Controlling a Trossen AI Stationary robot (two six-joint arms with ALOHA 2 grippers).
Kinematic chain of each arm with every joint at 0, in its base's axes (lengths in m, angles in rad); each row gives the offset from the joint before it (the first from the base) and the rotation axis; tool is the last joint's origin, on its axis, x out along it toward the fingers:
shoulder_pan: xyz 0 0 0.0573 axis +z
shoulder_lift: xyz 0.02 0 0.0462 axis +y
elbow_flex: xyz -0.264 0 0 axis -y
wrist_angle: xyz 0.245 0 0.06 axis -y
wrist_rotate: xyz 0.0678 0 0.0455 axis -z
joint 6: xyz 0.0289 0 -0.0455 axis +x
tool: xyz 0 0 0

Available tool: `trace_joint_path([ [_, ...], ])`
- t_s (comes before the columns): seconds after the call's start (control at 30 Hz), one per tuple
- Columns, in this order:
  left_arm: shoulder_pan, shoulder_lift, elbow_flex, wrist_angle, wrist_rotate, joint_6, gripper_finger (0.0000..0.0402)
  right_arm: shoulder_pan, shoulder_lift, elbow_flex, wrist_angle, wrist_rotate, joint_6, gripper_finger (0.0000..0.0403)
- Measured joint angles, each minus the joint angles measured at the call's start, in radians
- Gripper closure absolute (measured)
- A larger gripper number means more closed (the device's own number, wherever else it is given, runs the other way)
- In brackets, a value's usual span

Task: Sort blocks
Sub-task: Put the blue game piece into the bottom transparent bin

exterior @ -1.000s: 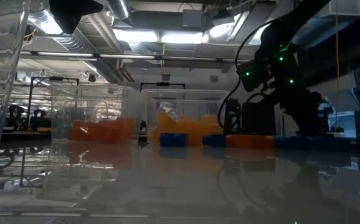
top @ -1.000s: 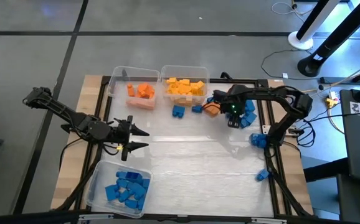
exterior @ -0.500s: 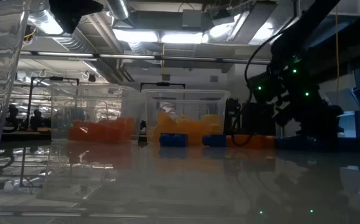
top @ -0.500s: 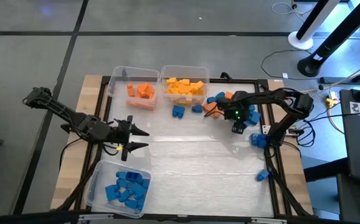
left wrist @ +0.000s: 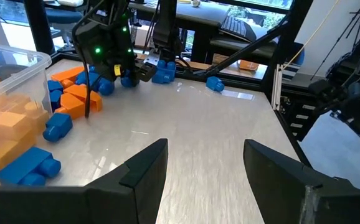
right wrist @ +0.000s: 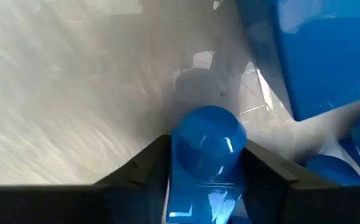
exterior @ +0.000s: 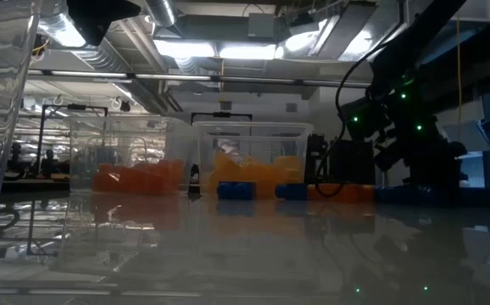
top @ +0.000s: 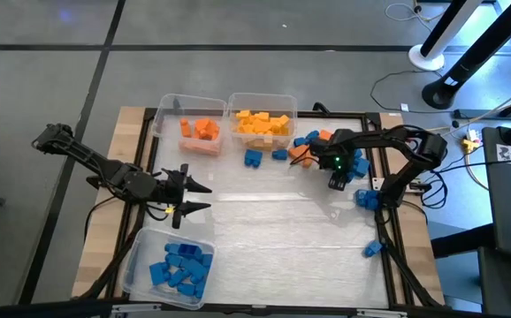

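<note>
My right gripper [top: 338,181] is down at the table's back right, among a loose pile of blue blocks [top: 355,164]. In the right wrist view its fingers [right wrist: 136,171] close on a blue block [right wrist: 208,155] that rests on the table. More loose blocks lie near it: blue ones [top: 254,158], orange ones [top: 301,155], and blue ones at the right edge [top: 366,199]. My left gripper [top: 192,196] is open and empty at the middle left, with its open fingers [left wrist: 146,168] in the left wrist view. That view also shows the right arm [left wrist: 108,46] over the blocks [left wrist: 74,96].
Three clear bins stand on the table: one with orange blocks [top: 169,109] and one with yellow blocks [top: 234,100] at the back, one with blue blocks [top: 137,246] at the front left. A lone blue block [top: 375,249] lies at the right edge.
My right gripper has moved right and down from the orange blocks into the blue pile and now sits around a blue block. The left arm has not moved.
</note>
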Motion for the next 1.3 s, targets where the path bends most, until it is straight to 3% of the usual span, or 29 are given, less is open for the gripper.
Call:
trace_joint_path([
  [0.07, 0.000, 0.000, 0.000, 0.000, 0.000, -0.001, 0.0204, 0.000, 0.000, 0.000, -0.002, -0.007, 0.001, 0.0268],
  [0.27, 0.000, 0.000, 0.000, 0.000, 0.000, -0.002, 0.0204, 0.000, -0.033, 0.008, -0.021, -0.021, 0.006, 0.0268],
  [0.43, 0.000, 0.000, 0.000, 0.004, 0.000, 0.004, 0.0204, 0.004, -0.118, 0.035, -0.020, -0.105, 0.025, 0.0256],
  [0.67, 0.000, 0.000, 0.000, 0.004, 0.000, 0.032, 0.0204, 0.157, -0.211, 0.038, 0.132, -0.218, 0.112, 0.0262],
  [0.8, 0.000, 0.000, 0.000, 0.004, 0.000, 0.053, 0.0204, 0.305, -0.218, 0.038, 0.392, -0.265, 0.201, 0.0266],
  [0.97, 0.000, 0.000, 0.000, 0.004, 0.000, 0.053, 0.0204, 0.491, -0.218, 0.038, 0.895, -0.240, 0.264, 0.0252],
  [1.13, 0.000, -0.011, 0.000, 0.004, -0.023, 0.054, 0.0204, 0.645, -0.204, 0.040, 1.382, -0.041, 0.175, 0.0260],
  [1.3, 0.001, -0.046, 0.000, 0.004, -0.058, 0.085, 0.0204, 0.733, -0.113, 0.051, 1.719, 0.138, -0.009, 0.0262],
])
